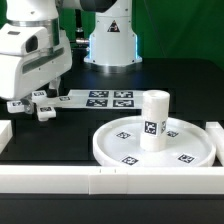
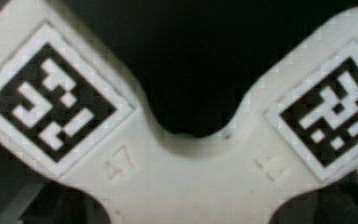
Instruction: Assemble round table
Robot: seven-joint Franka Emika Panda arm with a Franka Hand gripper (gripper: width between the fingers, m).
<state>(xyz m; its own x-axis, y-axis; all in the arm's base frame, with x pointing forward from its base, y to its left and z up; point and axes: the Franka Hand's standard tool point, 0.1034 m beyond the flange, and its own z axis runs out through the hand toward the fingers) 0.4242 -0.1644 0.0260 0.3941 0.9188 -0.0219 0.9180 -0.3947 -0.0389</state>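
Observation:
The small cross-shaped piece [image 1: 41, 108] lies low at the table on the exterior view's left, under my gripper [image 1: 36, 97]. In the wrist view the piece [image 2: 179, 160] fills the frame, with two tagged arms spreading in a V. My gripper [image 2: 179, 205] is open at its middle; the fingers show only as dark shapes at the corners. The large rimmed round disc [image 1: 105, 150] lies at the exterior view's right front. The short cylindrical leg [image 1: 153, 120] stands upright at its middle.
The marker board [image 1: 108, 98] lies flat behind the disc, right of my gripper. White border blocks run along the front [image 1: 60, 180], the right [image 1: 214, 135] and the left [image 1: 4, 132]. The robot's base [image 1: 110, 40] stands at the back.

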